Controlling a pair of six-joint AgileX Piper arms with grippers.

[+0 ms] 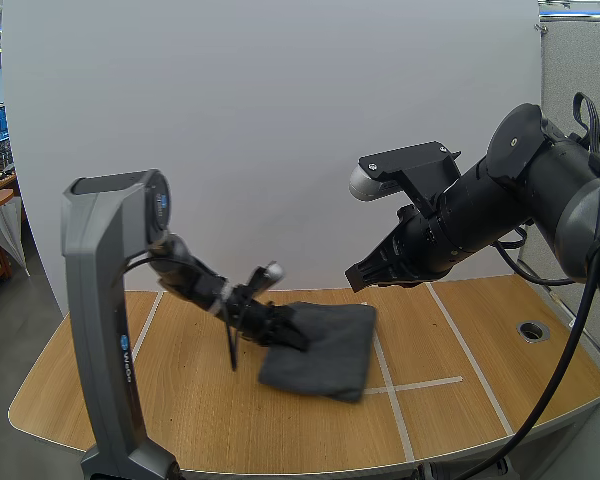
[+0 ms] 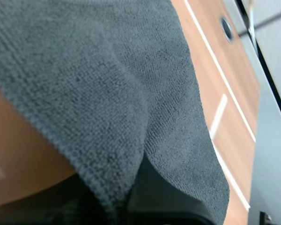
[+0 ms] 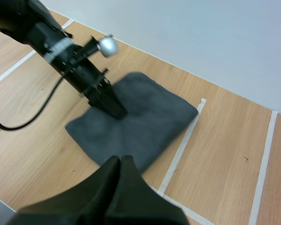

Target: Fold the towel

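Note:
A dark grey towel (image 1: 325,345) lies folded in a thick rectangle on the wooden table (image 1: 180,390). My left gripper (image 1: 288,335) reaches low from the left and is shut on the towel's left edge. In the left wrist view the towel (image 2: 131,93) drapes over a dark finger (image 2: 168,206), its folds gathering there. My right gripper (image 1: 358,278) hangs shut above the table, over the towel's far right side. From the right wrist view its tips (image 3: 120,160) lie together as one wedge above the towel (image 3: 145,117), with the left gripper (image 3: 117,111) at the towel's edge.
White tape lines (image 1: 420,385) cross the table beside the towel's right edge. A round cable hole (image 1: 532,329) sits at the far right. The left arm's grey post (image 1: 100,330) stands at the front left.

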